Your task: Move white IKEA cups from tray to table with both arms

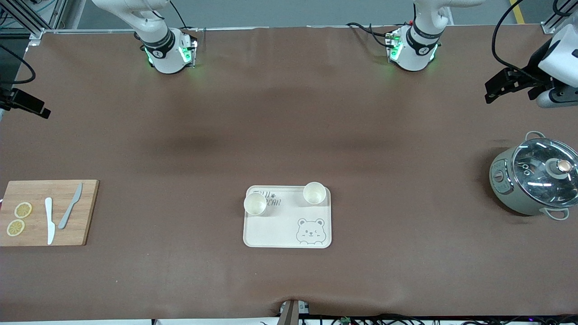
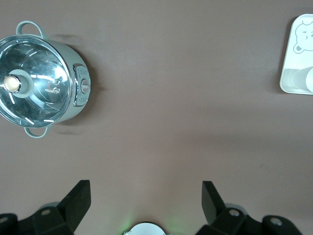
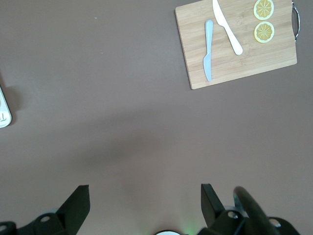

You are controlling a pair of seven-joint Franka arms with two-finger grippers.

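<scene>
Two white IKEA cups stand upright on the cream bear tray (image 1: 280,230) in the middle of the table. One cup (image 1: 255,204) is at the tray corner toward the right arm's end. The other cup (image 1: 314,193) is at the corner toward the left arm's end, and its edge shows in the left wrist view (image 2: 310,78). My left gripper (image 1: 488,91) is open and empty, up over the table's left-arm end (image 2: 145,196). My right gripper (image 1: 44,112) is open and empty, up over the right-arm end (image 3: 145,198). Both are well away from the cups.
A grey-green pot with a glass lid (image 1: 535,178) stands at the left arm's end (image 2: 39,81). A wooden cutting board (image 1: 49,212) with two knives and two lemon slices lies at the right arm's end (image 3: 234,41). The tray's edge shows in both wrist views (image 2: 288,61) (image 3: 4,110).
</scene>
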